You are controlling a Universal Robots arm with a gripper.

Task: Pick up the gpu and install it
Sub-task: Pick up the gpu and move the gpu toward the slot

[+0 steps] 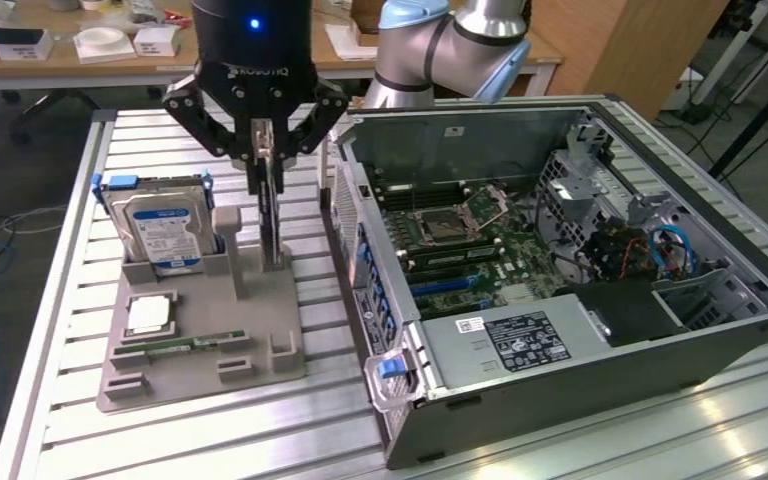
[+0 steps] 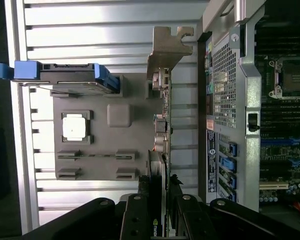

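Exterior view: the jaws hang below the arm (image 1: 454,38), over a grey holder (image 1: 261,335) on the slatted bench (image 1: 71,230). They are clenched from both sides on the top edge of the gpu (image 1: 272,225). The gpu stands upright and edge-on, with its lower end at the holder's slot post; whether it is seated there or just clear, I cannot tell. Towards this view's left, a hard drive (image 1: 164,228) stands in the same holder, with a chip (image 1: 151,315) and a memory stick (image 1: 177,347) lying nearer the camera. The open case (image 1: 558,335) lies just beside the holder, on this view's right.

Wrist view: the gpu (image 2: 160,125) runs out from between the jaws, edge-on, and ends in its silver bracket (image 2: 167,47). It lies between the holder (image 2: 132,135) and the case's perforated wall (image 2: 225,85). The drive (image 2: 65,77) and chip (image 2: 73,127) sit on the holder.
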